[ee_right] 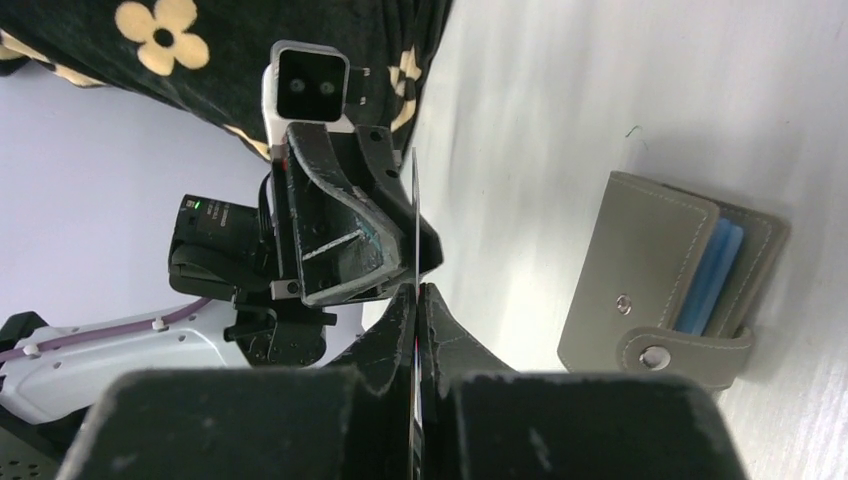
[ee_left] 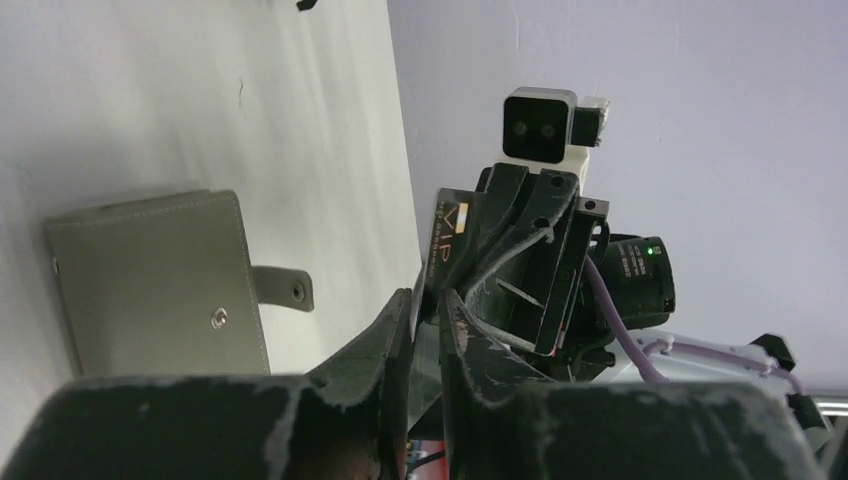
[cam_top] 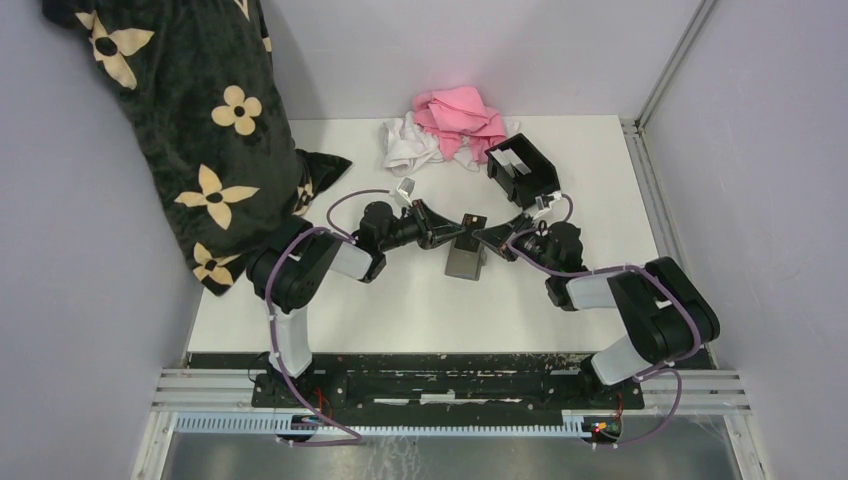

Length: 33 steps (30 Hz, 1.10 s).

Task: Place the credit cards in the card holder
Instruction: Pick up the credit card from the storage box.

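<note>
My right gripper (cam_top: 488, 234) (ee_right: 415, 296) is shut on a thin dark card (cam_top: 476, 220) and holds it above the table. The card shows edge-on in the right wrist view (ee_right: 414, 200) and carries gold "VIP" lettering in the left wrist view (ee_left: 450, 232). My left gripper (cam_top: 464, 223) (ee_left: 425, 306) faces the right one; its jaws stand a narrow gap apart around the card's other end. A grey folding wallet (cam_top: 465, 262) (ee_left: 150, 280) (ee_right: 640, 270) lies below them with light blue cards (ee_right: 715, 262) inside. A black box stands behind the right gripper.
A pink cloth (cam_top: 458, 112) and a white cloth (cam_top: 408, 143) lie at the back of the table. A black blanket with cream flowers (cam_top: 195, 110) fills the back left corner. Walls close in on both sides.
</note>
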{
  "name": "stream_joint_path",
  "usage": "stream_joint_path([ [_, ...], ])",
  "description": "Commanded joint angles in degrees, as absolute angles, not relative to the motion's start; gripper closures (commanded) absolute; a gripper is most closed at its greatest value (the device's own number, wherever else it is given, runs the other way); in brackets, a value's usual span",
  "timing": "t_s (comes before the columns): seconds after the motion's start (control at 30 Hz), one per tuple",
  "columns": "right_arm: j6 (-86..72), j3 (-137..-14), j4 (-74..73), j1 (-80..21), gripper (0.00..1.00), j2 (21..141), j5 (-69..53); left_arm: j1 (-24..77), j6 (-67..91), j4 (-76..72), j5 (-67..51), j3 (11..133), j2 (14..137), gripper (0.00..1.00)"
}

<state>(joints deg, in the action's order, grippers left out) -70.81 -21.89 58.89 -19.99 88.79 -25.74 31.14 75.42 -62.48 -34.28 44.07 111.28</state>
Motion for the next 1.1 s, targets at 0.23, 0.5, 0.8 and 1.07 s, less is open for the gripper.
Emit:
stream_joint_path([
  [0.23,-56.06,-30.0,27.04,-25.73,0.99,73.23,-17.2,29.18,67.51,-51.43,-27.21,39.36,104.3,0.63],
  [0.5,-52.78,-36.13,9.78,-28.77,0.99,72.93,-9.34,29.18,62.04,-43.07,-21.6,37.82,102.33,0.65],
  [0.8,-51.73,-42.11,2.48,-30.95,0.99,78.29,-3.58,29.21,58.52,-37.98,-18.04,38.66,102.56,0.79],
  [1.07,-51.17,-45.15,-2.29,-30.94,0.99,80.16,-0.83,29.27,57.72,-35.29,-16.66,39.63,103.42,0.83],
])
